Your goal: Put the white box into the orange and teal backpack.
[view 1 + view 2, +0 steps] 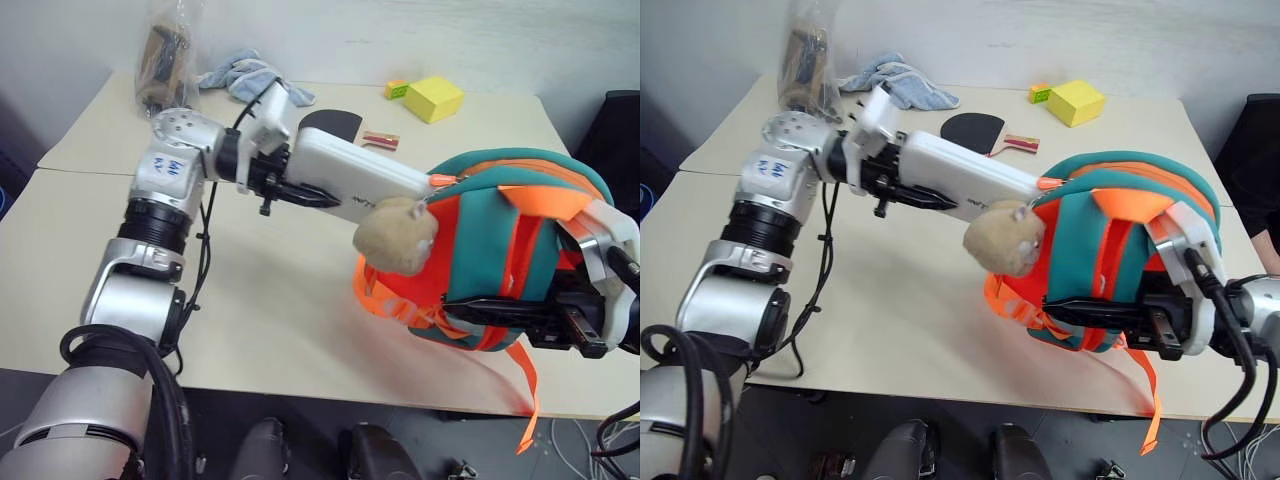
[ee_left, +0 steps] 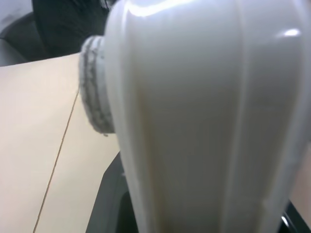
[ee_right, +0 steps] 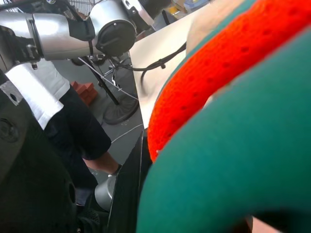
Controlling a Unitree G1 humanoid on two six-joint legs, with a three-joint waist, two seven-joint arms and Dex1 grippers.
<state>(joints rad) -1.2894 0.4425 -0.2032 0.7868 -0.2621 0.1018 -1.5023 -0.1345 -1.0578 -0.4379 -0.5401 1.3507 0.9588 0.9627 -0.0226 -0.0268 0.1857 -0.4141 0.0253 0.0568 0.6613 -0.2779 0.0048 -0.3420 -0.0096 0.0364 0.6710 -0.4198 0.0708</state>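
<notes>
My left gripper [image 1: 300, 186] is shut on one end of the white box [image 1: 355, 178] and holds it level above the table, pointing toward the right. The box's far end reaches the top of the orange and teal backpack [image 1: 500, 250], beside an orange zip pull and just above the tan plush toy [image 1: 396, 235]. Close up, the box [image 2: 204, 121] blocks most of the left wrist view. My right gripper [image 1: 490, 315] is shut on the backpack's lower side, holding it up on the table [image 1: 280, 300]. Teal and orange fabric of the backpack [image 3: 233, 145] shows in the right wrist view.
At the table's far side lie a yellow block [image 1: 433, 98], a small orange and green block [image 1: 396, 89], a black paddle [image 1: 335, 122], a blue cloth [image 1: 245, 75] and a plastic bag [image 1: 165, 60]. A dark chair [image 1: 615, 130] stands at the right. A person [image 3: 73, 131] stands nearby.
</notes>
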